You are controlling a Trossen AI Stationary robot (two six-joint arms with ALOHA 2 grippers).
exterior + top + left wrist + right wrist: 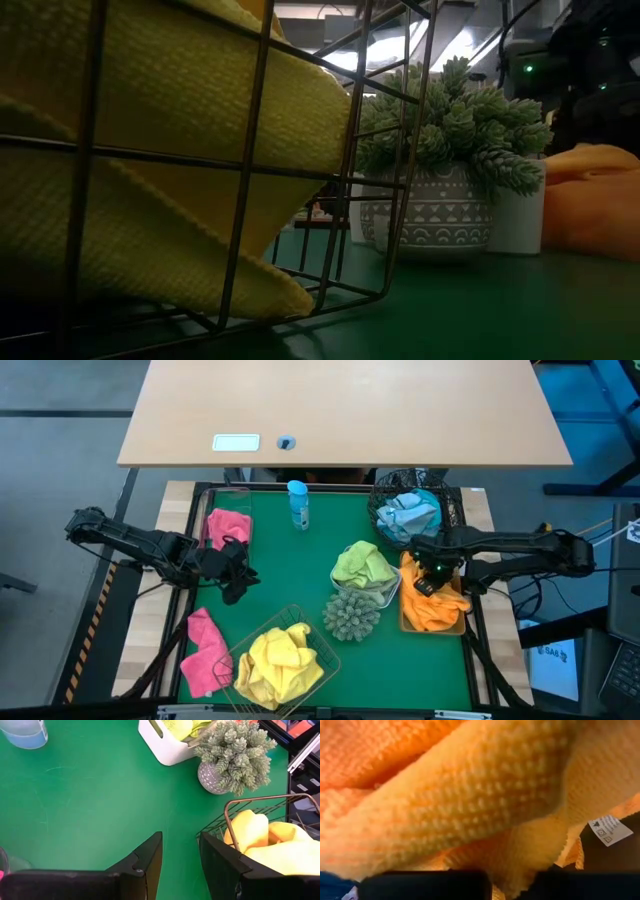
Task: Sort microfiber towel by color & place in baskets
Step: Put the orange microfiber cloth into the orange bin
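Hovering low over the tan rectangular tray [404,622] at the table's right edge, the right gripper [432,578] sits down in the orange towel [436,605]; its wrist view is filled with orange pile and a white care label [610,829]. Whether its fingers grip the cloth or stand slightly parted cannot be told.

Left gripper [180,862] waits over bare green mat [290,575] on the left side, fingers apart and holding nothing, just beside the square gold wire basket [231,810].

Sorted so far:
- yellow towel [277,660] in the gold wire basket at the near edge
- lime-green towel [362,565] in the white rectangular tray [167,750], mid-table
- light blue towel [408,512] in the round black wire-mesh basket [380,490], far right
- one pink towel [228,525] in the clear bin [243,494], far left

A second pink towel [205,652] lies loose on the mat at near left, beside the gold basket. The spiky green plant in a patterned pot [351,616] stands between the gold basket and the tan tray. The blue spray bottle [297,504] stands upright near the far edge.
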